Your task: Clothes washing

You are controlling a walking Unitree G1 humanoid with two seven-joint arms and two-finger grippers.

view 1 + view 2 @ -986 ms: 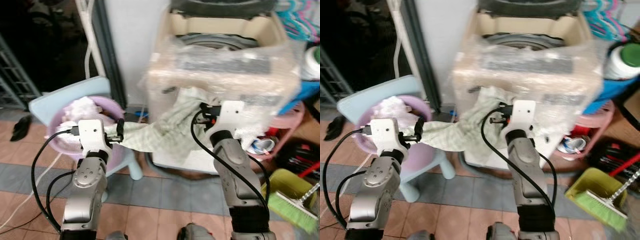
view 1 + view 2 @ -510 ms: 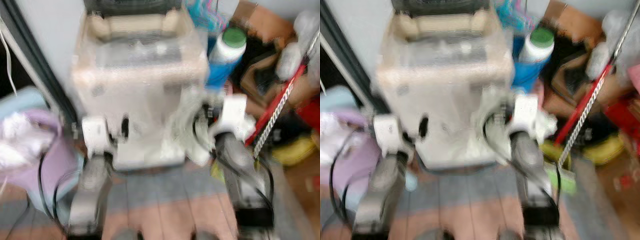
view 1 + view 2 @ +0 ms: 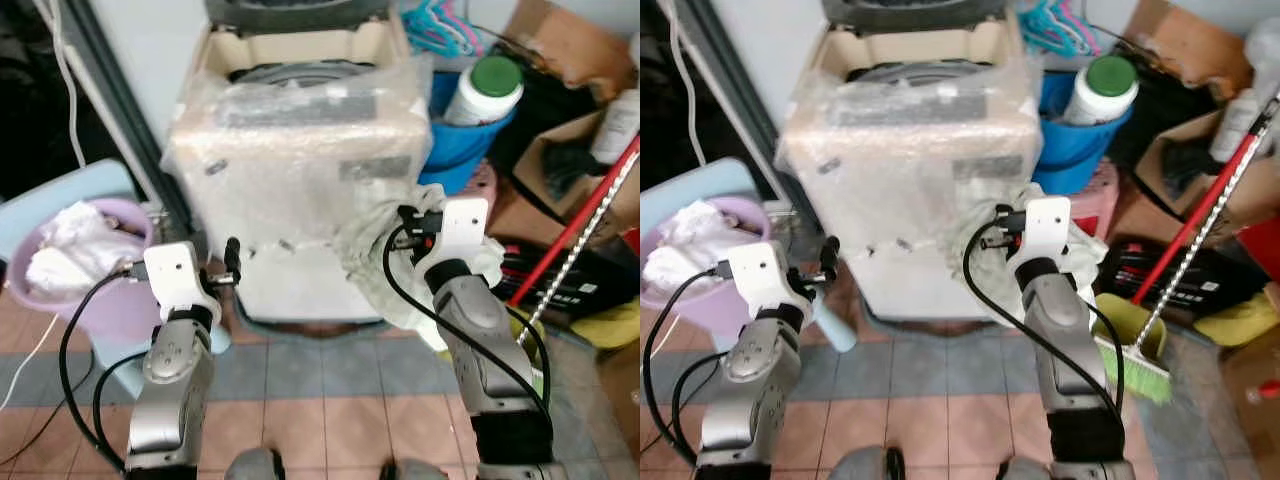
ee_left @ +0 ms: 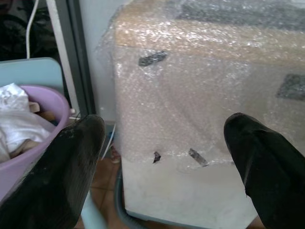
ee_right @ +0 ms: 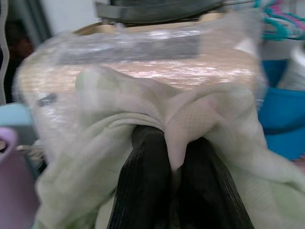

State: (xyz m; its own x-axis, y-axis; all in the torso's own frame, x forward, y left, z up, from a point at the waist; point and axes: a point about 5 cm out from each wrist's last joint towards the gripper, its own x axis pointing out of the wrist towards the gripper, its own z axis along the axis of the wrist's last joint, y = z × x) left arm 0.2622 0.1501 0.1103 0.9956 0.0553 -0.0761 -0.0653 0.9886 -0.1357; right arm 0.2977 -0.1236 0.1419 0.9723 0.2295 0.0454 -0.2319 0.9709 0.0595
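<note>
The right tool is clamped on a pale green checked cloth; in the right wrist view its two black fingers pinch a fold between them, and the fabric drapes over and around them. In the head views the cloth hangs bunched in front of the right wrist, just before the near right corner of the washing machine, its lower folds trailing down beside the arm.

The left tool is spread wide and holds nothing: its two black fingers stand well apart, with the machine's front wall between them in the left wrist view. In the head views the left tool points at the lower left part of the machine's front, near it but apart from it.

The washing machine is a cream top-loader wrapped in bubble wrap, with its lid raised at the far side and the grey rim of the drum showing.

Left of the machine, a purple basin holding white laundry sits on a light blue stool. Right of the machine is a blue bucket with a white bottle with a green cap in it, and turquoise and pink hangers beyond. Further right lie cardboard boxes, a silver-handled broom with green bristles, and a yellow-green dustpan on the tiled floor.
</note>
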